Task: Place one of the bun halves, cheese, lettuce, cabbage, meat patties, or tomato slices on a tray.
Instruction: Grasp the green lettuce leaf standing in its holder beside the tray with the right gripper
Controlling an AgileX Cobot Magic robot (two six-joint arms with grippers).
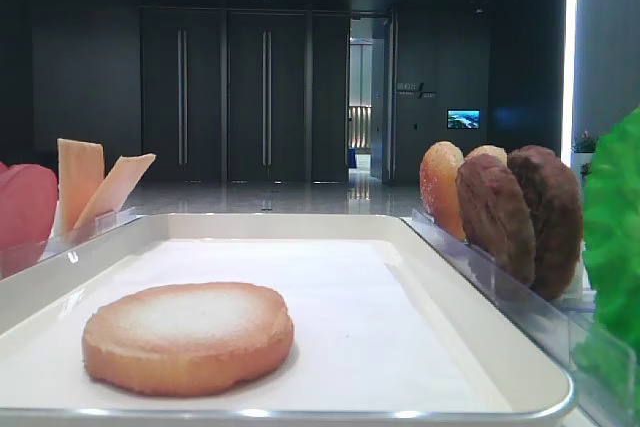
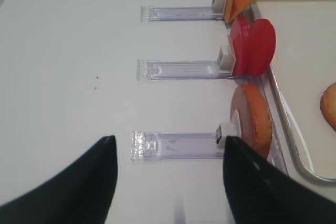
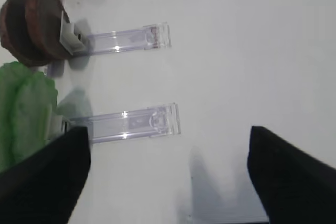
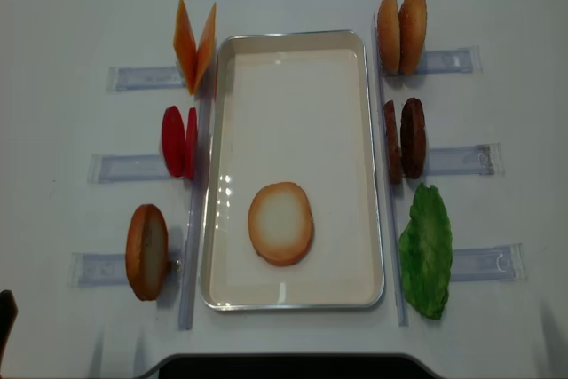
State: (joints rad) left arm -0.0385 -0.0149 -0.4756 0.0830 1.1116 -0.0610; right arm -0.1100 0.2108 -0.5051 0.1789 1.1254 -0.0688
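One bun half (image 4: 280,223) lies flat, pale face up, on the white tray (image 4: 293,95). Left of the tray stand cheese (image 4: 193,44), tomato slices (image 4: 179,141) and another bun half (image 4: 146,251). To its right stand two bun halves (image 4: 401,33), two meat patties (image 4: 404,139) and lettuce (image 4: 426,250). Cabbage is out of view. My left gripper (image 2: 169,142) hangs open and empty by the table's near left corner. My right gripper (image 3: 167,130) is open and empty by the table's near right corner.
Clear plastic racks (image 4: 133,77) stick out from the tray on both sides across the white table (image 4: 62,24). A dark base (image 4: 284,367) sits at the table's near edge.
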